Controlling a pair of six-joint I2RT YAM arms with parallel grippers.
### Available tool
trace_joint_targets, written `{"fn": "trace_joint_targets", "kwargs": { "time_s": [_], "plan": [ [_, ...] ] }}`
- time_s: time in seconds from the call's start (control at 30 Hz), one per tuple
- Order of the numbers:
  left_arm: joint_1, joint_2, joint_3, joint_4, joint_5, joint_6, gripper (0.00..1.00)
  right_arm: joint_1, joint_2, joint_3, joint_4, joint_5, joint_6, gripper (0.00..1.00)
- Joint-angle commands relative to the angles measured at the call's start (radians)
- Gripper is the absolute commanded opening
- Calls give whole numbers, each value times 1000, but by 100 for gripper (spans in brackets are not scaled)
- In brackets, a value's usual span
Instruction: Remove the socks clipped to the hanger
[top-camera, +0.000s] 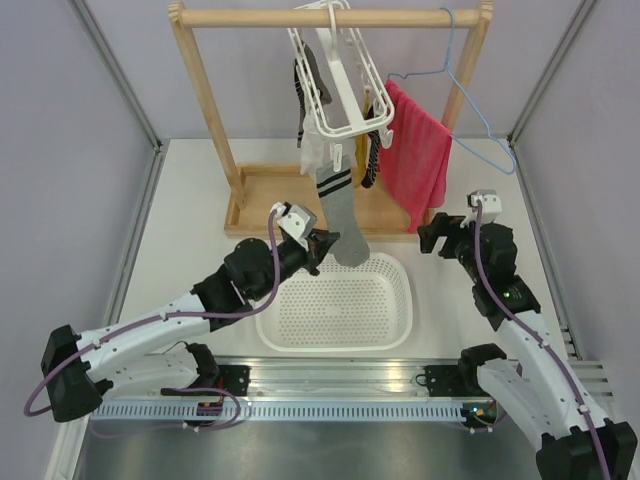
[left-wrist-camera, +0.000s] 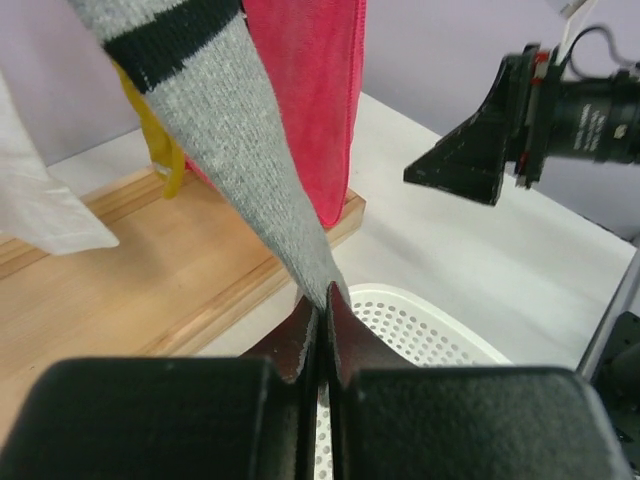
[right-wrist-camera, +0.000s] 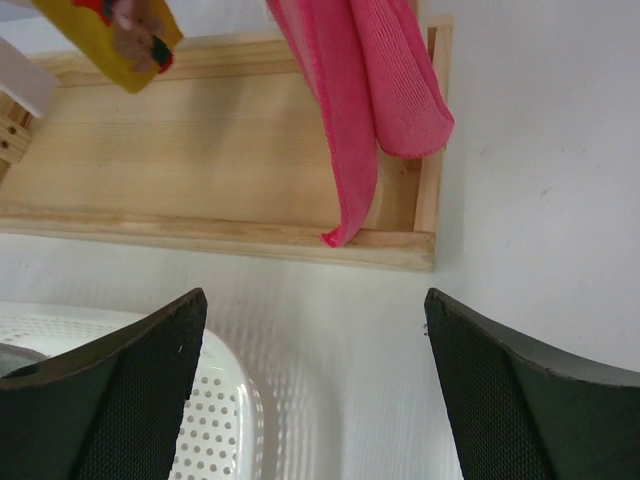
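Observation:
The white hanger (top-camera: 345, 80) hangs by its hook from the wooden rail. A grey sock (top-camera: 340, 215) with a dark-striped cuff hangs from its clips and stretches down to my left gripper (top-camera: 322, 247). In the left wrist view the gripper (left-wrist-camera: 325, 300) is shut on the side edge of the grey sock (left-wrist-camera: 240, 150). A white sock (top-camera: 312, 150), a mustard yellow sock (top-camera: 361, 150) and a black-and-white striped sock (top-camera: 371, 160) hang from the hanger. My right gripper (top-camera: 437, 235) is open and empty (right-wrist-camera: 315, 330), well above the table, right of the basket.
A white perforated basket (top-camera: 405, 300) sits on the table below the left gripper. A red towel (top-camera: 415, 160) hangs on a thin blue wire hanger (top-camera: 470, 90) at the right of the wooden rack (top-camera: 200, 90). The rack's base board (right-wrist-camera: 200, 150) lies just beyond the right gripper.

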Motion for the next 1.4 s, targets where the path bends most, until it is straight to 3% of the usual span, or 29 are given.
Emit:
{"fn": "trace_joint_targets", "kwargs": {
  "time_s": [0.0,0.37,0.9,1.13,1.37],
  "plan": [
    [-44,15,52,-12,-110,77,2,44,15,133,-32,76,-3,93],
    [-146,141,151,-8,-188,139,2,258,104,458,-149,292,37,90],
    [-257,317,260,5,-538,329,2,529,299,819,-267,580,-33,89],
    [-271,334,270,11,-555,361,2,699,382,951,-290,699,-62,89],
    [-289,311,263,28,-511,372,2,761,401,937,-286,688,-30,89]
  ]
}}
